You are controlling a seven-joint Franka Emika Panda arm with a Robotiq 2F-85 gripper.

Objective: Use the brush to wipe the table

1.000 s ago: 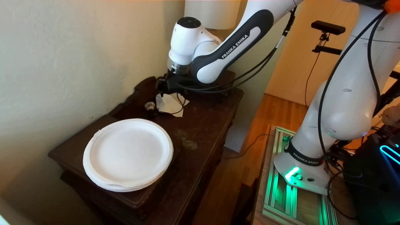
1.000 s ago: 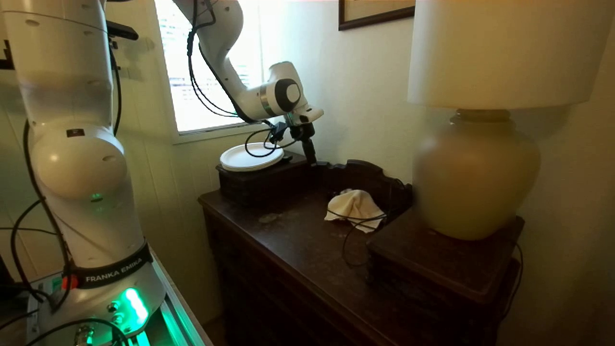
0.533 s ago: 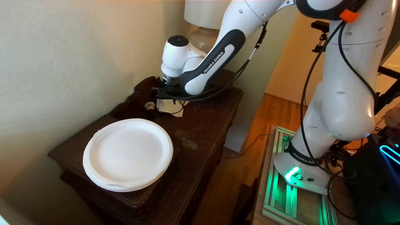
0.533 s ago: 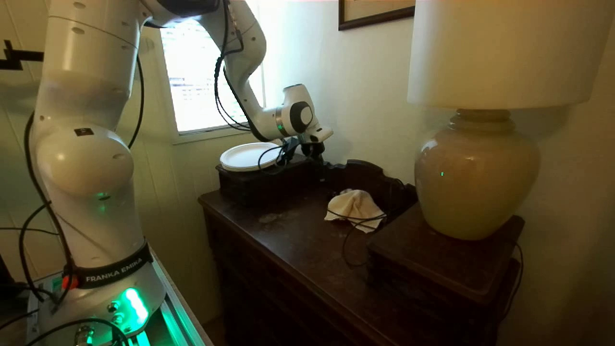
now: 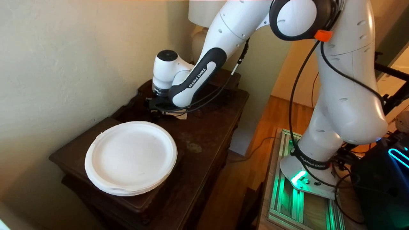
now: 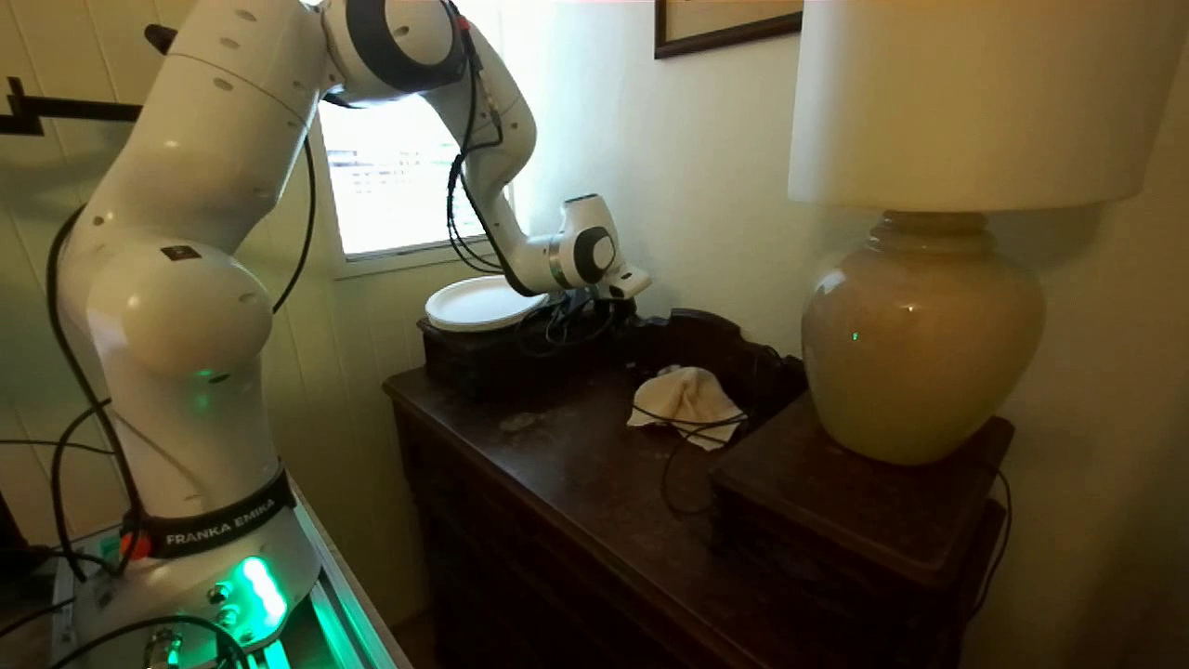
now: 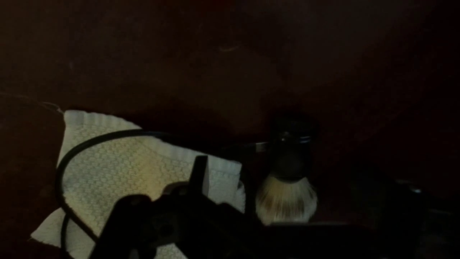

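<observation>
The brush (image 7: 289,201) has pale bristles and a black handle. In the wrist view it lies on the dark wooden table (image 7: 151,72), handle away from the gripper base. My gripper (image 7: 303,172) is open; one finger shows left of the brush, and a very dark shape, seemingly the other finger, is on the right. The brush is between them, not gripped. In an exterior view the gripper (image 5: 155,110) is low over the table (image 5: 204,131) and hides the brush. It also shows dark against the backboard in an exterior view (image 6: 620,330).
A cream cloth (image 7: 118,172) lies beside the brush, crossed by a black cable (image 7: 104,135). White plates (image 5: 131,156) sit on a raised box at one end. A large lamp (image 6: 920,344) stands on the other raised box. The wall and carved backboard (image 6: 706,325) are close behind.
The arm has reached downward and toward the wall. The gripper has come down to the brush, which it now covers in an exterior view. Brush, cloth and plates have not visibly moved.
</observation>
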